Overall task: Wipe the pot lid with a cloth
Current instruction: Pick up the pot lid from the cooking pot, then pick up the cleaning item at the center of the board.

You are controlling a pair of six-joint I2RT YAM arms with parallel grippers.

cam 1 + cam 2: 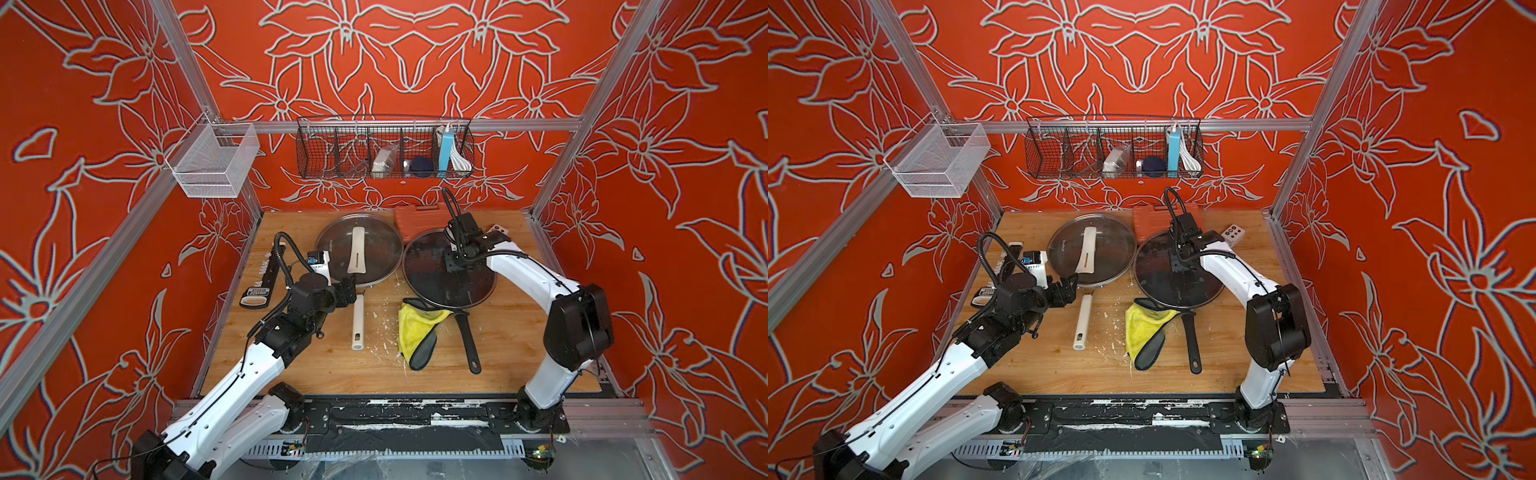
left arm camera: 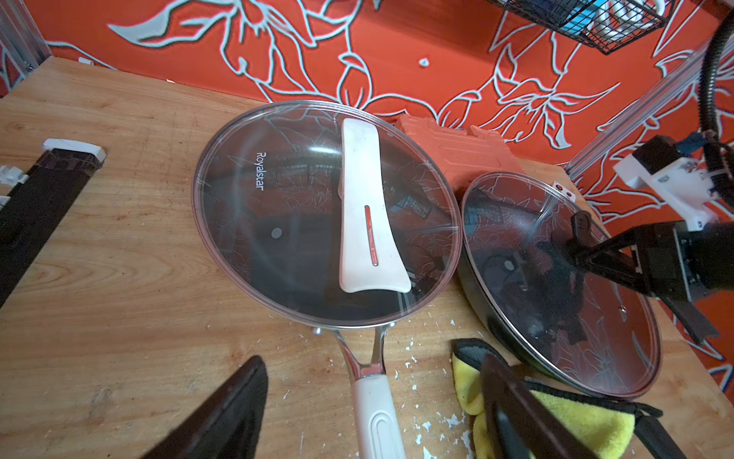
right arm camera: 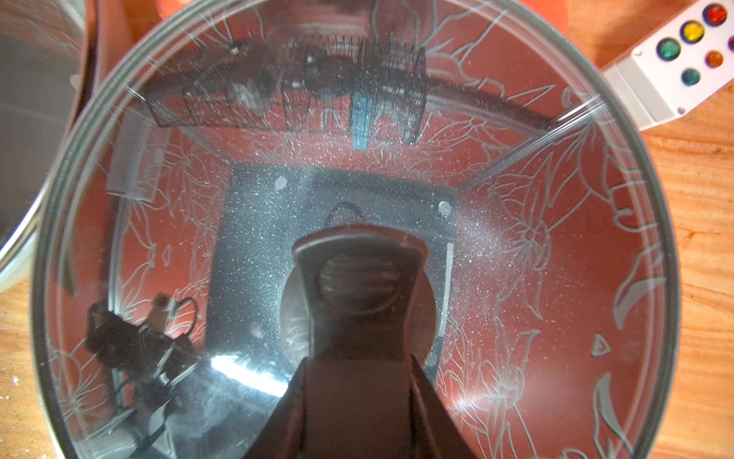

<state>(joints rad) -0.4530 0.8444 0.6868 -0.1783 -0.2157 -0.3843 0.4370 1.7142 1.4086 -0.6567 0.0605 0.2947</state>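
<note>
1. The white-and-black left arm (image 1: 232,386) stretches forward from its base with the wrist roughly level. Its black left pincer (image 1: 347,293) has its fingers (image 2: 238,405) spread wide, with nothing between them.
2. The white-and-black right arm (image 1: 536,274) rises to a high elbow and the forearm angles inward. Its black right pincer (image 1: 451,262) points steeply down, jaws closed on a black arched plastic lid handle (image 3: 359,278).

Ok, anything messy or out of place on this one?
White flakes litter the table beside the white pan handle, and the yellow cloth lies crumpled with its far edge tucked under the black pan.
</note>
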